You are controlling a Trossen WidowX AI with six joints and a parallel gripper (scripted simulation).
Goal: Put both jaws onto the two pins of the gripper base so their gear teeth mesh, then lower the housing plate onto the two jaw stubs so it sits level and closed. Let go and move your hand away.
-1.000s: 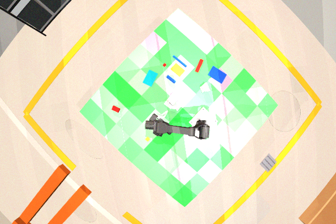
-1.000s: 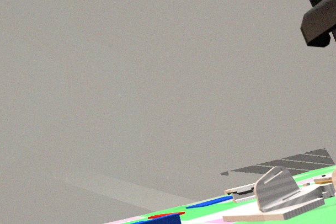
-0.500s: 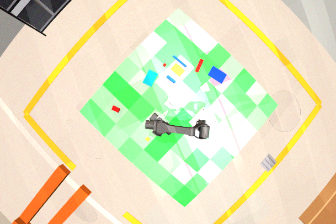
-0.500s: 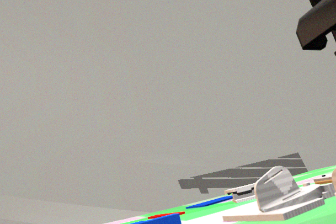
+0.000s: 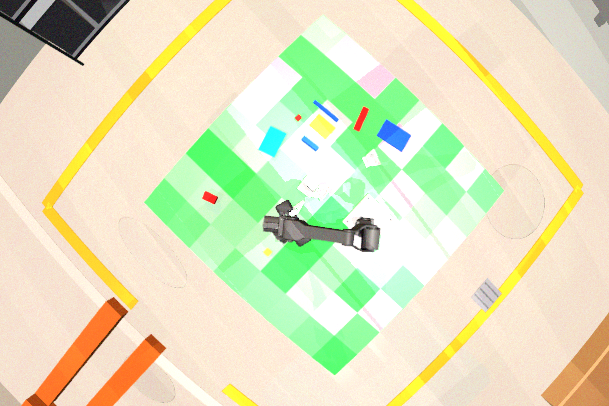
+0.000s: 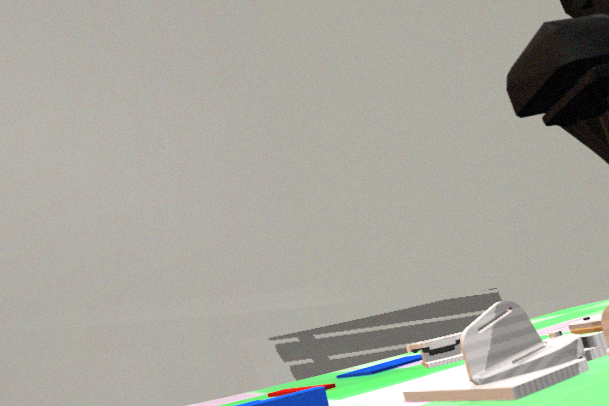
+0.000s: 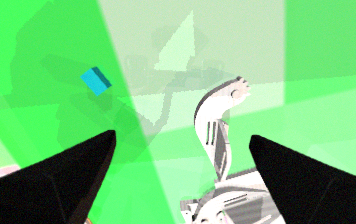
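Observation:
My gripper (image 7: pixel 184 138) is open in the wrist view, with nothing gripped. Its body is dark at the upper right of the exterior view, high above the parts. A white curved jaw (image 7: pixel 205 110) with gear teeth at its upper end appears beyond and between the fingertips. Its lower end meets or overlaps white parts (image 7: pixel 240 202) at the bottom edge; I cannot tell whether they touch. White parts (image 5: pixel 314 188) lie left of the pale plate (image 5: pixel 367 206), which the arm partly covers. In the exterior view, an upright slotted piece (image 6: pixel 497 332) stands on a thick plate (image 6: pixel 457 395). Pins, gear meshing and the housing plate cannot be made out.
Another white part (image 5: pixel 372 159) lies behind. A cyan block (image 5: pixel 272 141), a blue block (image 5: pixel 394 135), a red bar (image 5: pixel 361 119) and a yellow block (image 5: pixel 322 126) lie toward the back. A red block (image 5: pixel 210 197) is left and a small yellow block (image 5: pixel 267 252) is in front.

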